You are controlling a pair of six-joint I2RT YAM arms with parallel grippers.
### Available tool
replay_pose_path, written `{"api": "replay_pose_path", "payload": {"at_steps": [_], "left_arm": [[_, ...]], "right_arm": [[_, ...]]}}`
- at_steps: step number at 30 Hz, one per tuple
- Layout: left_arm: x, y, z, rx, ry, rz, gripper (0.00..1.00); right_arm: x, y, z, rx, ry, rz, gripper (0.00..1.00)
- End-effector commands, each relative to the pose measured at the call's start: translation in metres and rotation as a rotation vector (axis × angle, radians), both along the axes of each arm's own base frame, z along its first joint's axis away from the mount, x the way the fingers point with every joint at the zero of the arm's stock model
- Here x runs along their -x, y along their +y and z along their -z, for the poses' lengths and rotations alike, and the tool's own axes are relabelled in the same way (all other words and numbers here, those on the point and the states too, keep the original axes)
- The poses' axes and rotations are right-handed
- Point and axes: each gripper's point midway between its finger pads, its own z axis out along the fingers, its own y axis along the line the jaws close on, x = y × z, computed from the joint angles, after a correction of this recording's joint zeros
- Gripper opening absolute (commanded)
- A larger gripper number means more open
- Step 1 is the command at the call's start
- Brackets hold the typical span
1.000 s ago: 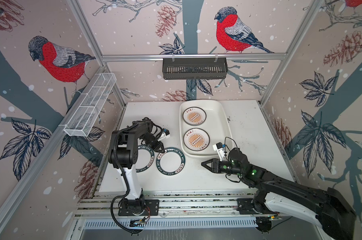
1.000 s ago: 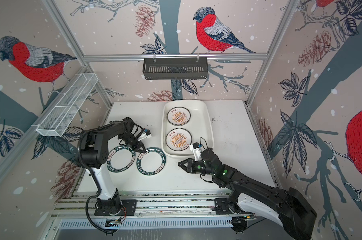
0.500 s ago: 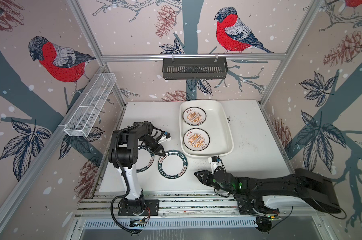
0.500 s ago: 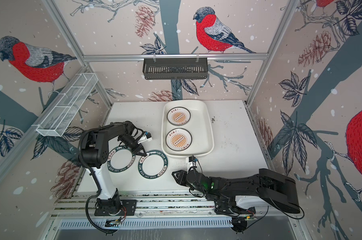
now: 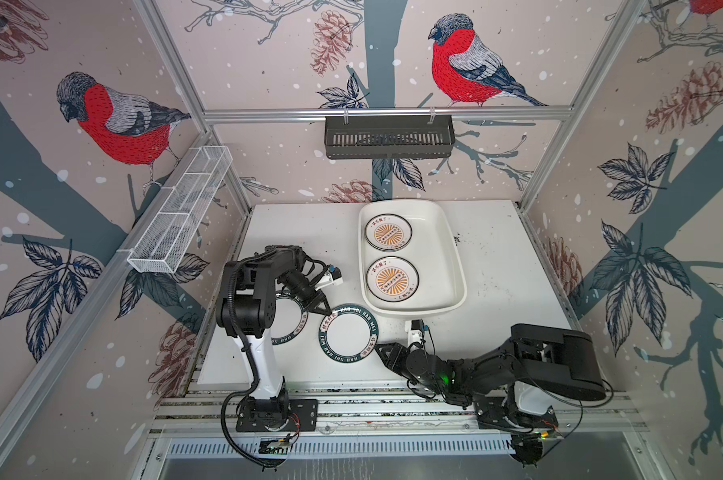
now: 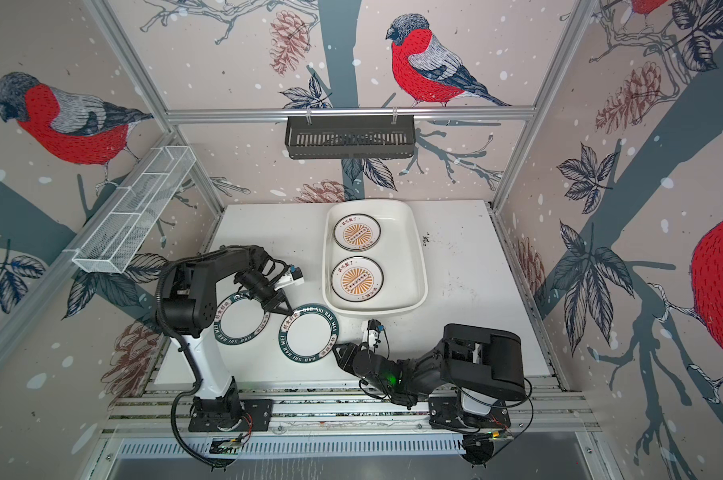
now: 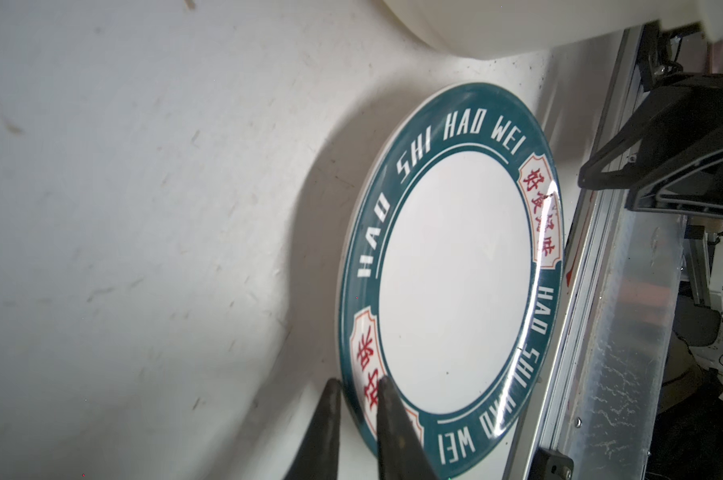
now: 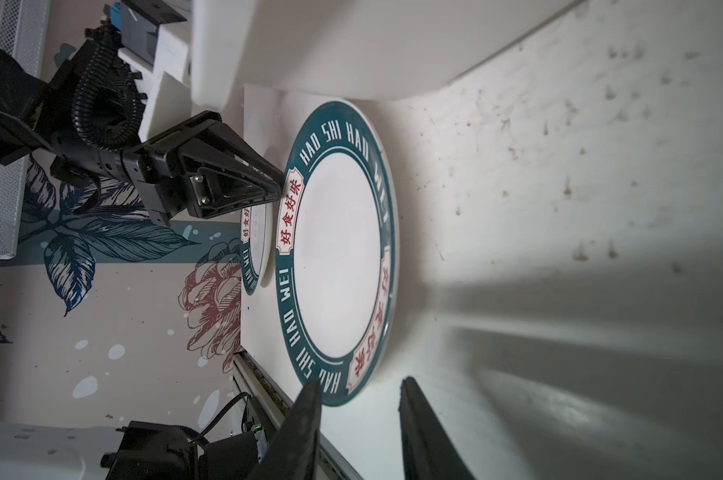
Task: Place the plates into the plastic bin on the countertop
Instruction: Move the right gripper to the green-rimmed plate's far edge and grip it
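Far left on the countertop (image 5: 497,266), one green-rimmed plate (image 6: 243,320) lying flat beside the left arm. Left gripper (image 5: 325,311) nipped close on the rim of the middle green-rimmed plate (image 5: 347,337). Right gripper (image 5: 381,352) partly spread, empty, just beside that plate. Behind, plastic bin (image 5: 436,245) holding two sunburst plates (image 5: 388,232).

Bird-papered booth with aluminium framing (image 5: 172,70)
Pale pink walls (image 5: 268,62) printed with red-breasted bullfinches (image 5: 463,70), pine cones (image 5: 330,41) and dark leaves (image 5: 638,178); a black slotted basket (image 5: 388,137) hangs on the back rail (image 5: 268,116), a white wire-mesh basket (image 5: 181,208) on a side rail
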Motion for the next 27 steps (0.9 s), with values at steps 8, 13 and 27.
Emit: {"api": "replay_pose_path", "payload": {"at_steps": [8, 13, 27], "left_arm": [[0.010, -0.004, -0.008, 0.046, 0.010, 0.004, 0.18], [0.009, -0.004, -0.005, 0.046, 0.019, 0.007, 0.19], [0.023, -0.005, -0.004, 0.066, 0.031, 0.045, 0.18]], "right_arm": [[-0.006, 0.020, 0.007, -0.087, 0.038, 0.004, 0.30], [-0.010, 0.016, 0.012, -0.096, 0.048, 0.033, 0.26], [-0.020, 0.020, 0.022, -0.072, 0.066, 0.042, 0.18]]}}
